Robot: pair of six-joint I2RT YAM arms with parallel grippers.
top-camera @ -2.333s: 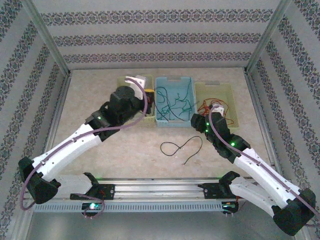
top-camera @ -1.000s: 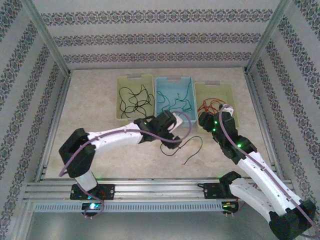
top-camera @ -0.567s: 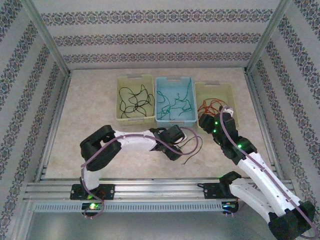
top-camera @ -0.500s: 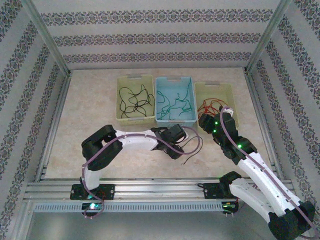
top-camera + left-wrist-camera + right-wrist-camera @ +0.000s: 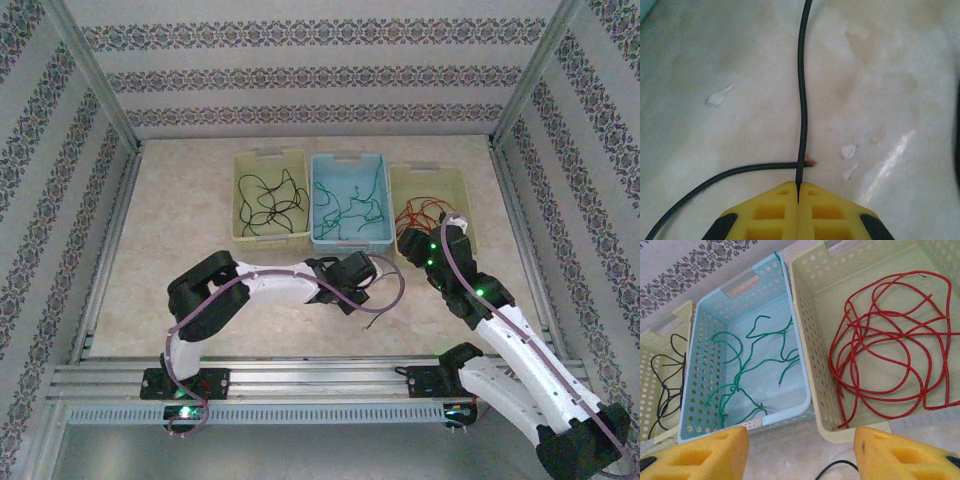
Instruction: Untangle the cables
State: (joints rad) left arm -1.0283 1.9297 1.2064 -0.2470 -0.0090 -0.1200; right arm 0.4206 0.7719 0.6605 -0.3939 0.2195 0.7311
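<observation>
A loose black cable (image 5: pixel 801 100) lies on the table, and my left gripper (image 5: pixel 798 200) is shut on it, the wire pinched between the yellow fingertips. A second stretch of that cable (image 5: pixel 740 172) curves off to the left, crossing just in front of the jaws. From above, the left gripper (image 5: pixel 348 298) sits low over the table centre, with a short end of the black cable (image 5: pixel 375 311) showing to its right. My right gripper (image 5: pixel 801 452) stands open with nothing in it, hovering before the bins; red cables (image 5: pixel 880 355) and green cables (image 5: pixel 755 365) lie ahead of it.
Three bins stand in a row at the back: a pale one with black cables (image 5: pixel 270 205), a blue one (image 5: pixel 348 240) with green cables, a pale one (image 5: pixel 465 200) with red cables. The right gripper (image 5: pixel 415 240) hangs at the red bin's near edge.
The left arm swung from the black-cable bin down to the table centre, lowered onto the loose black cable and shut its jaws on it. The right arm has barely moved.
</observation>
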